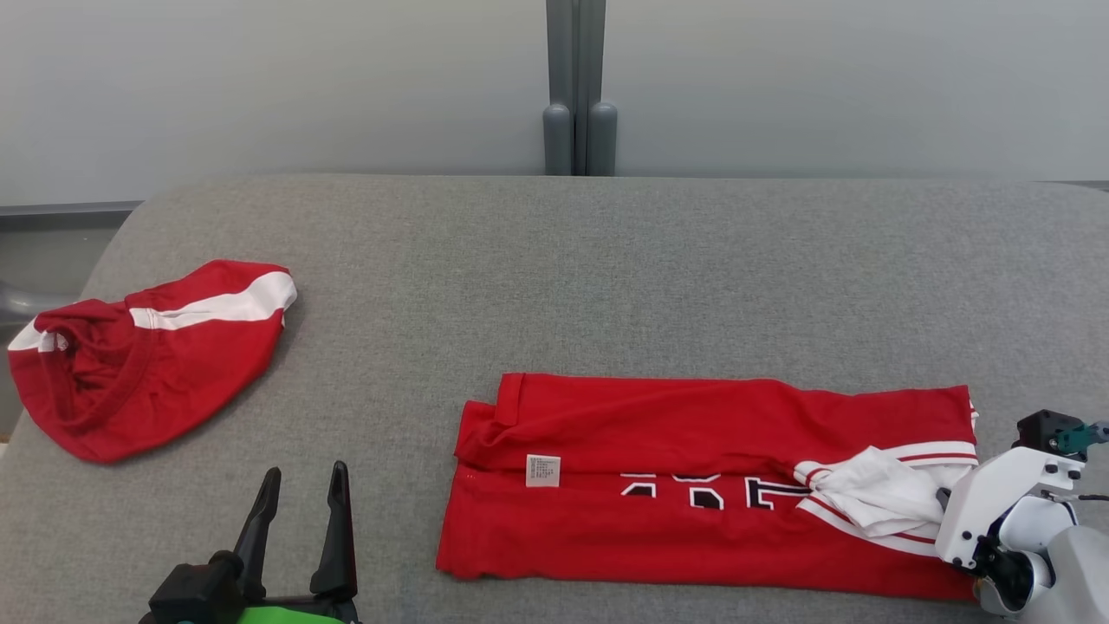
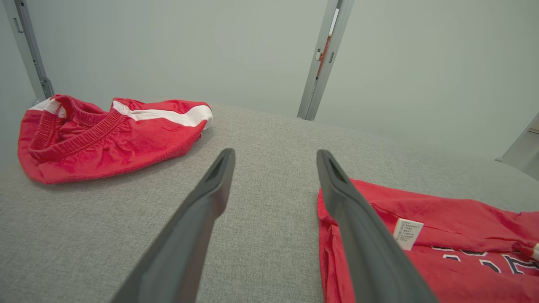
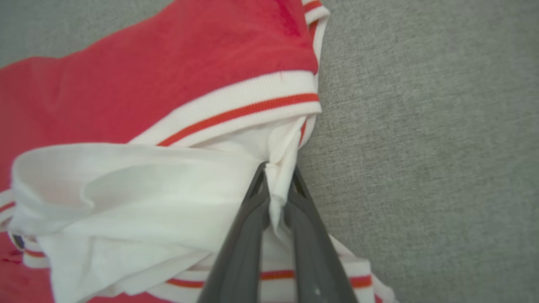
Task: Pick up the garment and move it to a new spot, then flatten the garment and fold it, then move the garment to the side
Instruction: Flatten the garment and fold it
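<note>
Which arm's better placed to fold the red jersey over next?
Right. The right gripper is shut on the white bunched cloth at the end of the red folded jersey; the left gripper stands open, short of its other edge.

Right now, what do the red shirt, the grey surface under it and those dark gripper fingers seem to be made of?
Red shirt: thin, faintly glossy knit, likely synthetic; it creases softly. Grey surface: matte woven cloth, visible weave. Fingers of the left gripper: matte dark plastic or rubber; the look leaves that open.
</note>
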Robot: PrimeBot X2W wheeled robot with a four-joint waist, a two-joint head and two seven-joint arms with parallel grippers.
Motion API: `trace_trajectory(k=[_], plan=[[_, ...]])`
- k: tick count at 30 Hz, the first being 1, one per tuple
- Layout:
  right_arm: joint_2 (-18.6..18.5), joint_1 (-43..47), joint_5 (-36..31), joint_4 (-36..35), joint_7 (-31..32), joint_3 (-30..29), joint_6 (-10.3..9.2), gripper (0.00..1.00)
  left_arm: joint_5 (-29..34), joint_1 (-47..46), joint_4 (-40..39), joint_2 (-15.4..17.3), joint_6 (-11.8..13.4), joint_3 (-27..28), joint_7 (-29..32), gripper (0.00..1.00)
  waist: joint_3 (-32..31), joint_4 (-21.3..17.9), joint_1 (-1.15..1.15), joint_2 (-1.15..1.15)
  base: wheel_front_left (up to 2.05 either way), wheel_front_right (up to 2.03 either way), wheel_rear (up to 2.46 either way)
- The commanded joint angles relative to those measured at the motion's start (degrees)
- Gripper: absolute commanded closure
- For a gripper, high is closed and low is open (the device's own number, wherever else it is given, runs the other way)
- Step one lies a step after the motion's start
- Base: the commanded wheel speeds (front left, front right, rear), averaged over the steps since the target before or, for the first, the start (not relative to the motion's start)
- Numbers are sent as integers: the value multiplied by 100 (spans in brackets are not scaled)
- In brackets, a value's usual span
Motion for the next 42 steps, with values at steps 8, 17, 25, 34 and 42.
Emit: trace_trajectory(k=[8, 17, 25, 34, 42], plan=[[-366, -209, -330, 115, -393, -575, -12, 100, -29, 6, 46, 8, -23, 63, -1, 0, -102, -234, 0, 0, 0, 0, 0], [-980, -165, -1066, -465, -305, -1306, -11, 100, -86, 79, 37, 9, -23, 10, -1, 0, -134, -486, 0, 0, 0, 0, 0], [-353, 88, -1256, -1687, 101, -724, -9, 100, -115, 87, 70, 10, -24, -23, -1, 0, -209, -615, 0, 0, 0, 0, 0], [367, 259, -802, -2775, 554, 1147, -8, 100, -108, 25, 120, 10, -24, -80, -1, 0, -279, -603, 0, 0, 0, 0, 0], [722, 108, -490, -2614, 723, 2221, -8, 100, -99, -23, 159, 11, -24, -137, -1, 0, -295, -388, 0, 0, 0, 0, 0]])
